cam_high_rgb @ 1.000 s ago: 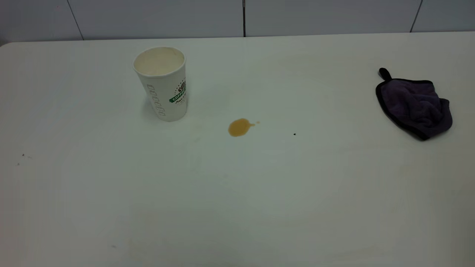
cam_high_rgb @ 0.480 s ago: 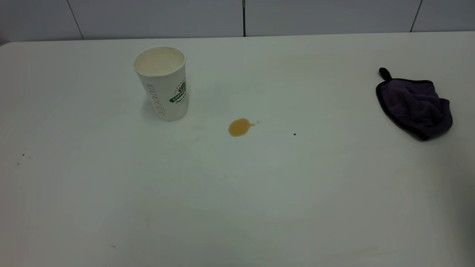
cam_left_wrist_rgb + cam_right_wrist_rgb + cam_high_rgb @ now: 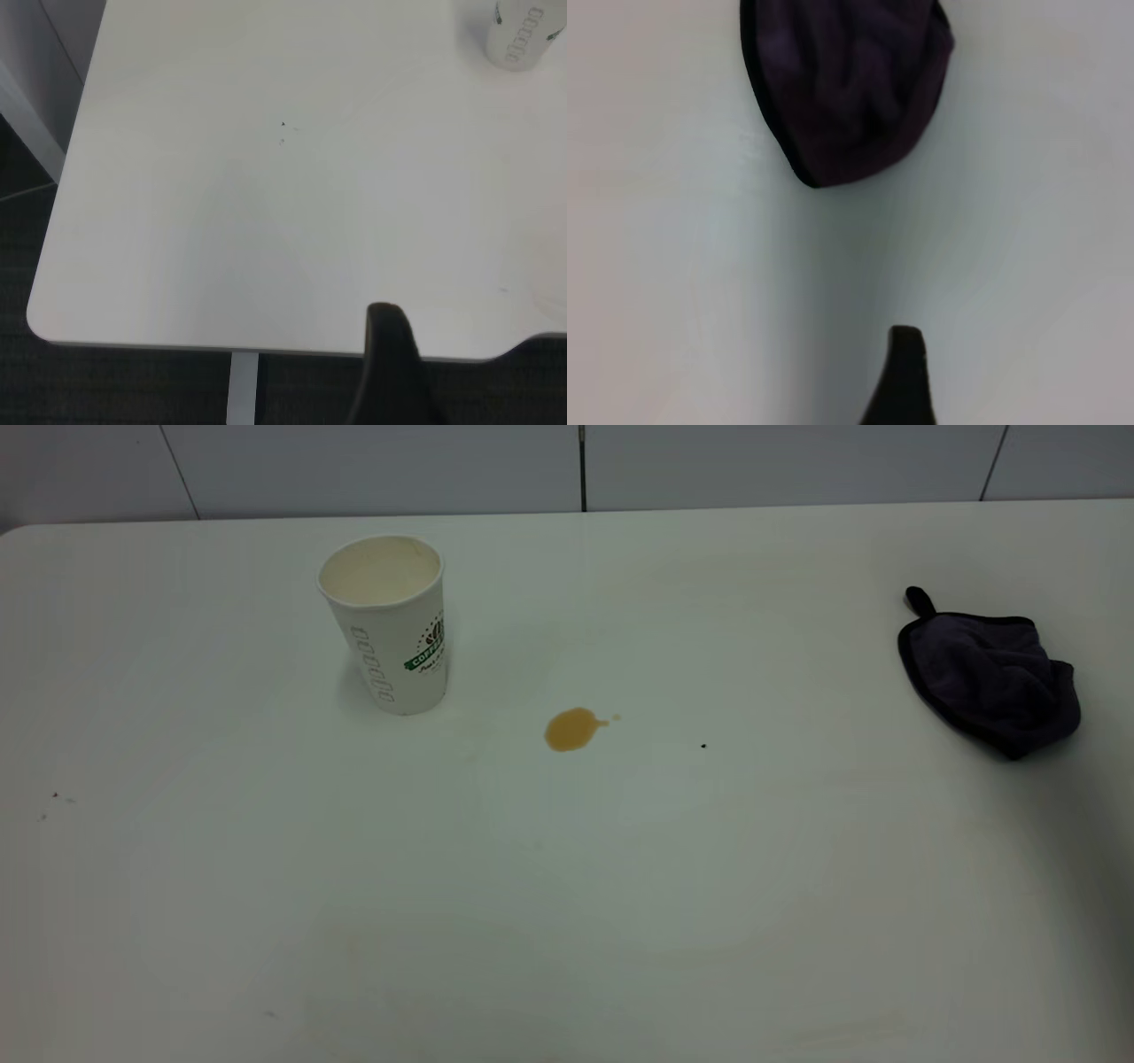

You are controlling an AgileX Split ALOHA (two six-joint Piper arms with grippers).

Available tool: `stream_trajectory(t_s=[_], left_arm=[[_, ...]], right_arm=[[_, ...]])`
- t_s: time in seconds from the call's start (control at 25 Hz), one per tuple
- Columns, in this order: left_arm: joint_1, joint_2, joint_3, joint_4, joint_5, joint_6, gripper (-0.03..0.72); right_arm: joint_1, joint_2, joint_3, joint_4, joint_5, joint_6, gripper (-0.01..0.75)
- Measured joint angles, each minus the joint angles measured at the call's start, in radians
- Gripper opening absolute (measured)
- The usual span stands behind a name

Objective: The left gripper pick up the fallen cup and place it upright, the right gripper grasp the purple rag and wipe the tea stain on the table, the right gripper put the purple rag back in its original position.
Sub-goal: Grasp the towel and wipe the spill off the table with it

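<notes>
The cup stands upright at the back left of the table, white with a green-and-black logo and a cream, empty inside. A small tan tea stain lies right of it, near the middle. The purple rag, crumpled and black-edged, rests at the far right. Neither gripper appears in the exterior view. In the left wrist view, a black part of my left gripper hangs over the table's edge, far from the cup. A black part of my right gripper sits short of the rag.
A grey panelled wall runs behind the table. A few dark specks dot the white top. The left wrist view shows the table's rounded corner, a table leg and dark floor beyond it.
A shadow has spread over the table's right side and the rag looks darker. The cup, the stain and the rag have not moved.
</notes>
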Motion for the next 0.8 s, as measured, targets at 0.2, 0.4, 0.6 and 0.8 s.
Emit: stream_trajectory(t_s=[0.2,0.4,0.6,0.8], left_arm=[[0.0,0.0,0.0,0.0,0.0,0.0,0.524],[0.0,0.0,0.0,0.0,0.0,-0.001,0.524],[0.0,0.0,0.0,0.0,0.0,-0.001,0.524],[0.0,0.0,0.0,0.0,0.0,-0.001,0.524]], right_arm=[[0.0,0.246,-0.166,0.045,-0.03,-0.036,0.728],[0.0,0.4,-0.253,0.06,-0.053,-0.063,0.728],[0.0,0.52,-0.305,0.064,-0.131,-0.064,0.728],[0.0,0.612,-0.38,0.067,-0.165,-0.06,0.725]])
